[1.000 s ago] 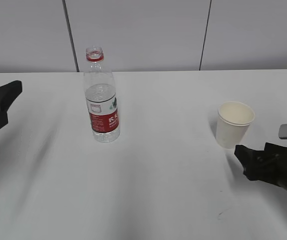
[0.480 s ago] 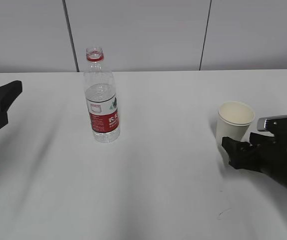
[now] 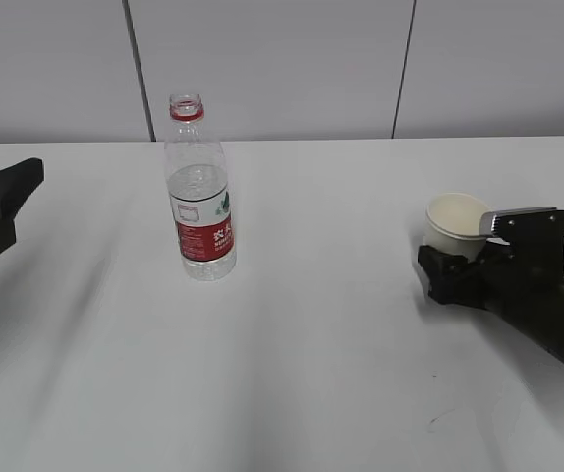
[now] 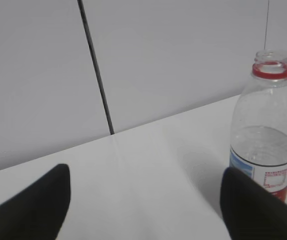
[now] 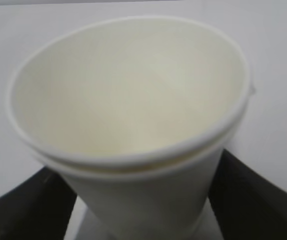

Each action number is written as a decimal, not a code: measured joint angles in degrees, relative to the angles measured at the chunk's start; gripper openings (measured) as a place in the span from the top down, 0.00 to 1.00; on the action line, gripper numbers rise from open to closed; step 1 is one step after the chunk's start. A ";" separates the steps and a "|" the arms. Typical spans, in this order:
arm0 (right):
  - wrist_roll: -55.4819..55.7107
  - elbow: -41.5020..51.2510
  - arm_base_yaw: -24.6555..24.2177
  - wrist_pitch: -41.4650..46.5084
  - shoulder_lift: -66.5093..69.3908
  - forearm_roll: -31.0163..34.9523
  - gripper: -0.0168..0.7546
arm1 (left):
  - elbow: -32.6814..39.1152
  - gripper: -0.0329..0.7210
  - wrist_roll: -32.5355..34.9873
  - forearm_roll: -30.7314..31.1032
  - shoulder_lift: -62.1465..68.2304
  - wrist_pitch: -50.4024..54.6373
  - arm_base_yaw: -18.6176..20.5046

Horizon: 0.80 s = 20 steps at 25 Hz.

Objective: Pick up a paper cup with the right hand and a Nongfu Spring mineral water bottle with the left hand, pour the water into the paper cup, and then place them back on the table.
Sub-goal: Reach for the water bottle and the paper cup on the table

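— Where is the right gripper (image 3: 446, 270) sitting?
— At the right of the white surface (image 3: 321, 324), its black fingers spread on either side of the tapered, rolled-rim paper cup (image 3: 456, 224), not visibly pressing it.

— And the bottle?
— The clear, ribbed Nongfu Spring mineral water bottle (image 3: 199, 193) is standing uncapped, left of centre; the left gripper (image 4: 143, 200) is waiting parted beside it.

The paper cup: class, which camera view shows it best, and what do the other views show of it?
The right wrist view: the paper cup fills the frame, rim and pale inside plain, the right hand straddling it. The exterior view shows the cup small, partly hidden behind that gripper. The left wrist view shows none of it.
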 joint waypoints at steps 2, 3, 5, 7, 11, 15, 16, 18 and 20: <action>0.00 -1.00 0.00 0.00 0.99 -0.03 0.21 | 0.00 0.21 0.00 0.00 0.00 0.00 0.00; 0.00 -1.26 0.00 0.00 1.22 -0.08 0.21 | 0.00 0.21 0.00 0.00 0.00 0.00 0.00; 0.00 -1.82 0.00 0.00 1.32 -0.17 0.21 | 0.00 0.21 0.00 0.00 0.00 0.00 0.00; 0.00 -2.48 0.00 0.00 1.32 -0.17 0.21 | 0.00 0.21 0.00 0.00 0.00 0.00 0.00; 0.00 -2.90 0.00 0.00 1.45 -1.11 0.22 | 0.00 0.21 -0.12 0.00 0.00 0.00 0.00; 0.00 -2.90 0.00 0.00 1.45 -2.10 0.25 | 0.00 0.21 -2.66 2.02 0.00 0.33 0.00; 0.00 -2.90 0.00 0.00 1.45 -2.10 0.26 | 0.06 0.21 -3.28 3.20 0.00 0.47 0.00; 0.00 -2.90 0.00 0.00 1.45 -2.10 0.29 | 0.22 0.20 -4.12 5.93 0.00 0.68 0.00; 0.00 -2.90 0.00 0.00 1.45 -2.10 0.30 | 0.49 0.19 -4.50 7.03 0.00 0.73 0.00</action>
